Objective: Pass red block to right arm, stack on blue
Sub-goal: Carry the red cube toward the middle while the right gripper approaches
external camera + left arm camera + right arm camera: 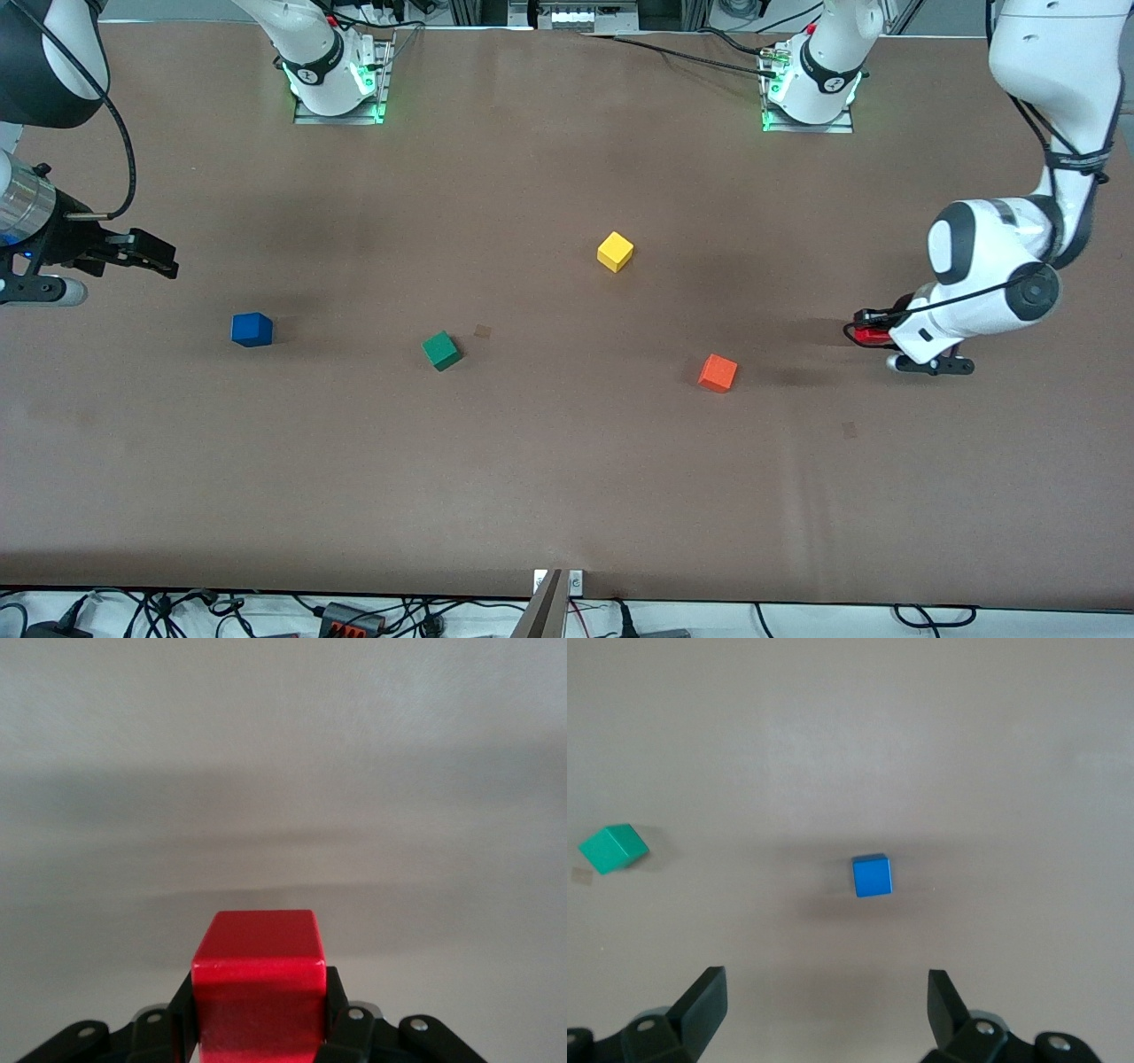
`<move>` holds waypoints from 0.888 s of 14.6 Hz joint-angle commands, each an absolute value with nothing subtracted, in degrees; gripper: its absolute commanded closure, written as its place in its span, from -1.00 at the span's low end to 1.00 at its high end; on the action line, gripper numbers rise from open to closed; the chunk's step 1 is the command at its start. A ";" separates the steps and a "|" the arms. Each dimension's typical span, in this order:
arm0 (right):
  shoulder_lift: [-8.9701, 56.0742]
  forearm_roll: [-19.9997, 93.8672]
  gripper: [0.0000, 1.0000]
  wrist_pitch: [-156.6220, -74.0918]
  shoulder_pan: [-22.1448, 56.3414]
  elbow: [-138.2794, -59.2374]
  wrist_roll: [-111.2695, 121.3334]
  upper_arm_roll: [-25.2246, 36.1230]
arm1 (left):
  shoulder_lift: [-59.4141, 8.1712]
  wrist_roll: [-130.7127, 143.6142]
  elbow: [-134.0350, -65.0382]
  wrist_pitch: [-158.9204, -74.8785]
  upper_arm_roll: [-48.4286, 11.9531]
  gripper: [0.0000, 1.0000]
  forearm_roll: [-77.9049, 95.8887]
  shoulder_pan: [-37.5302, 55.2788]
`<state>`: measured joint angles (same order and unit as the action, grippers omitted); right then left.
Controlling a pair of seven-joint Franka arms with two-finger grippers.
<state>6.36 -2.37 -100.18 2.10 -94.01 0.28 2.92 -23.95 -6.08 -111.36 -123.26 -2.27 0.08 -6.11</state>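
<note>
Gripping the red block between closed black linkage fingers, the left gripper a little above the brown table toward the left arm's end, red barely showing under the white wrist in the front view and filling the lower middle of the left wrist view, with bare tabletop around it. Held wide apart with nothing between them, the fingers of the right gripper, up in the air over the right arm's end of the table, waiting, high above the blue cube, which sits alone on the tabletop and appears between those fingers in the right wrist view. Lying beside the blue cube toward the table's middle, a green cube, turned at an angle, a little nearer the front camera, also visible at the edge of the right wrist view. Resting farther from the front camera near the table's middle, a yellow cube. Sitting well apart from the blue cube and near the left gripper, an orange cube, a little nearer the front camera than the held red block. Red block and blue cube at different ends of the table, not stacked.
</note>
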 commanded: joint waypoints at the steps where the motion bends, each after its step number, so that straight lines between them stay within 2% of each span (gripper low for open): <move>1: 4.66 -3.16 -1.00 -102.21 1.76 -95.53 0.09 2.64 | -24.00 -8.61 -106.18 -116.73 -2.29 0.51 -1.14 -6.33; 5: 0.36 -2.99 -1.00 -105.73 1.67 -102.38 -0.09 2.64 | -22.94 -13.76 -98.28 -106.02 -2.90 0.51 -1.06 -6.33; 9: -0.18 -2.20 -1.00 -104.25 1.23 -103.54 0.09 2.72 | -20.92 -29.15 -93.61 -104.16 -3.34 0.51 1.13 -6.42; 12: 2.01 7.60 -1.00 -101.78 0.79 -103.10 0.88 2.72 | -19.25 -34.00 -92.21 -96.36 -5.27 0.52 10.17 -6.33; 13: 3.59 11.82 -1.00 -102.13 0.79 -102.83 0.88 2.81 | -19.07 -35.84 -90.11 -90.85 -5.97 0.52 12.89 -6.33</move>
